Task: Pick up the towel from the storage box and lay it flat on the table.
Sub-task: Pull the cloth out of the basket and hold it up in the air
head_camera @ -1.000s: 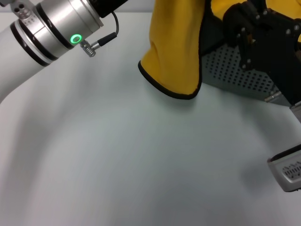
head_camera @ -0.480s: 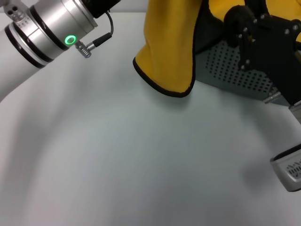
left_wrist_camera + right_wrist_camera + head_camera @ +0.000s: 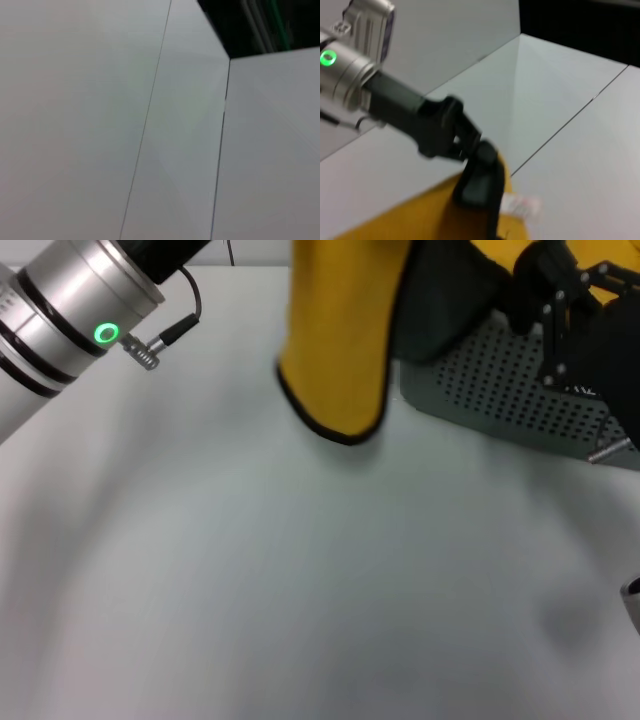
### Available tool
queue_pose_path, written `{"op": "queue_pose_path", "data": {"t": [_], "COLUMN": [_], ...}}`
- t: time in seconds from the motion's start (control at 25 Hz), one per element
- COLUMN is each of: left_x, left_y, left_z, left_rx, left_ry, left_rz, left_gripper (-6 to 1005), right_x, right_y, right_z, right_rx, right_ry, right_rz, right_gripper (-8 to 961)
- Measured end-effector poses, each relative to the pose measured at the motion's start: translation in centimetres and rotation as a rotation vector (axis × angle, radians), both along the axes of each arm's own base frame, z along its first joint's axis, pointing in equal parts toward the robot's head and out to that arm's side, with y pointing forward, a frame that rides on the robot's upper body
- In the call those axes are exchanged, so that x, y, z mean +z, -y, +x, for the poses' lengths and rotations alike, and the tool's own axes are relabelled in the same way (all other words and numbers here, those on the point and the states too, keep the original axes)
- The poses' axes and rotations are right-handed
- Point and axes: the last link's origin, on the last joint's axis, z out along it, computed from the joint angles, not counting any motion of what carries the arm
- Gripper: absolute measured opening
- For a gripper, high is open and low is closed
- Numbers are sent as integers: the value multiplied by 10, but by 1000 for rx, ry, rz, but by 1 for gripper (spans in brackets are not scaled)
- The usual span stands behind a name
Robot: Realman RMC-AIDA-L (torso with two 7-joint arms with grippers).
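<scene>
Towel: a yellow towel [image 3: 340,335] with thin black edging hangs in the air, its lower rounded corner just above the table — the cloth in view is yellow, not dark green.
Towel, place: it hangs beside the storage box, on the box's left in the head view, in front of the near corner of that box's rim; its upper part runs out of the head view.
Towel, right wrist view: the yellow cloth [image 3: 420,220] shows again with a small white tag near its edge.
Storage box: grey-green perforated bin [image 3: 500,390] at the far right of the table, its wall of small holes facing the camera.
Table: plain white top [image 3: 300,580] spreading in front of the storage box and to its left.
Left gripper: seen in the right wrist view, the left gripper [image 3: 477,172] is black and closed down on the upper edge of the yellow towel, to the left of the storage box — holding the cloth up.
Left arm: silver wrist with a green ring light [image 3: 105,335], well to the left of the storage box.
Right gripper: black body [image 3: 570,300] over the storage box's top edge; whether its fingers are wide or narrow, I cannot tell.
Left wrist view: white panels and seams, with a dark gap at the top right.
</scene>
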Motion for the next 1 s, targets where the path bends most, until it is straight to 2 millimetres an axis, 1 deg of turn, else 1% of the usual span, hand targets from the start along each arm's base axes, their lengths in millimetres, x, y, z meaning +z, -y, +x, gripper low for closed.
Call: {"op": "queue_pose_path", "data": {"t": [0.08, 0.16, 0.32, 0.52, 0.72, 1.0], "left_x": [2, 3, 0, -4, -7, -6], "left_y": [2, 4, 11, 11, 12, 11], "left_z": [3, 6, 12, 22, 28, 33], "left_rx": [-25, -48, -101, -135, -157, -171], "left_ry": [22, 31, 42, 39, 37, 45], "left_rz": [-1, -6, -23, -40, -51, -49], "left_gripper": [16, 16, 16, 17, 17, 17], "right_x": [-1, -1, -2, -3, -4, -6], "right_y": [-1, -2, -5, -9, -9, -6], "right_z": [4, 4, -1, -6, -6, 1], "right_rx": [-15, -14, 2, 17, 16, -5], "right_ry": [7, 9, 3, 18, 23, 105], "right_rz": [-6, -13, -19, -18, -14, 60], "right_gripper": [6, 17, 41, 70, 264, 415]}}
